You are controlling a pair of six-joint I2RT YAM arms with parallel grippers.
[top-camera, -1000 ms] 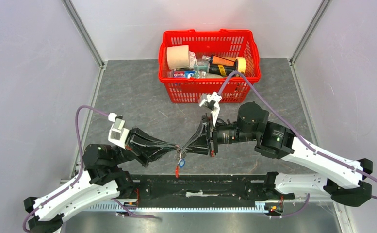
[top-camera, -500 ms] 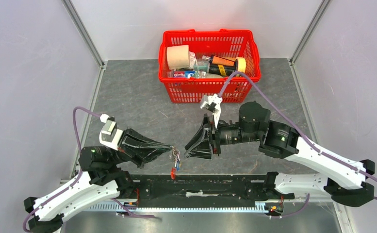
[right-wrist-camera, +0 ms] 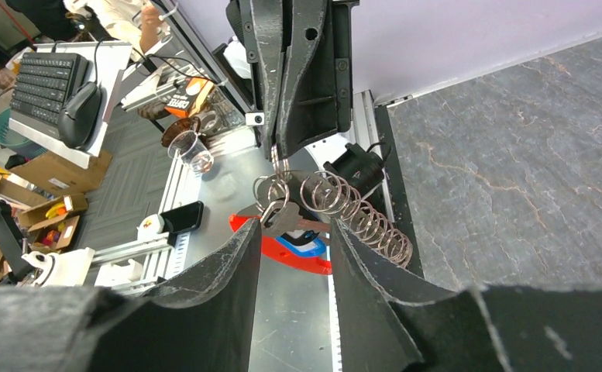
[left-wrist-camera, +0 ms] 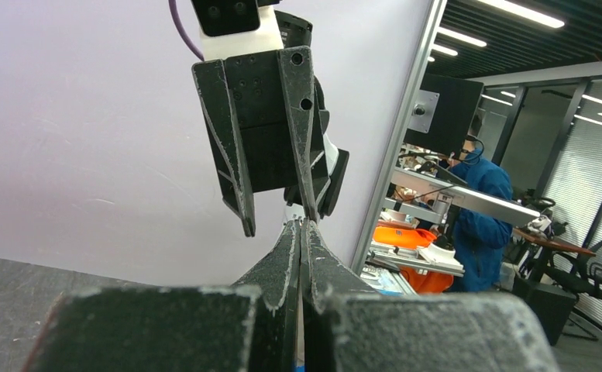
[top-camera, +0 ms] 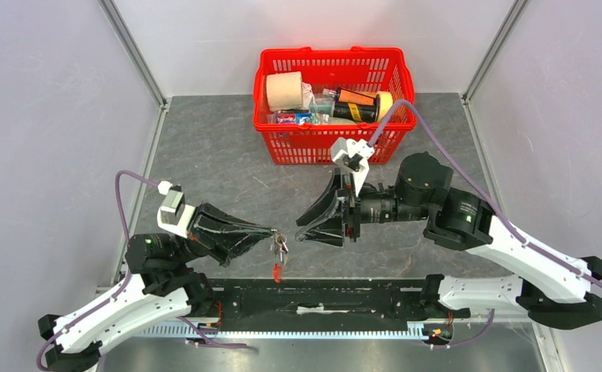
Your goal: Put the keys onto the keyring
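— Near the front edge of the counter (top-camera: pixel 204 155), what is my left claw (top-camera: pixel 271 232) doing?

— Your left claw is pinched shut on a metal ring of the keyring (top-camera: pixel 280 246), and the whole bundle dangles under its tips. In your left wrist view the two fingers (left-wrist-camera: pixel 288 256) lie flat against each other with no gap.

— And the right claw (top-camera: pixel 298 230)?

— Partly open with nothing in it. It sits just to the right of the bundle and clear of it. A second ago you had it tip to tip with the left claw, right over the bundle. Half a second ago it had already let go and backed off. Now it has drawn further right and a little toward the far side. Your left claw has slid slightly left and taken the bundle with it.

— Where are the keys?

— Look at your right wrist view. The keys (right-wrist-camera: pixel 279 215) hang bunched with the rings just below the left claw's tips. The silvery coiled cord (right-wrist-camera: pixel 359 221) trails off to one side. The red strap (right-wrist-camera: pixel 282 252) and a blue tag (right-wrist-camera: pixel 307 249) hang lowest. I cannot tell which ring each key is threaded on.

— Anything else moved?

— No. The red basket (top-camera: pixel 336 56) sits at the far side where it was.
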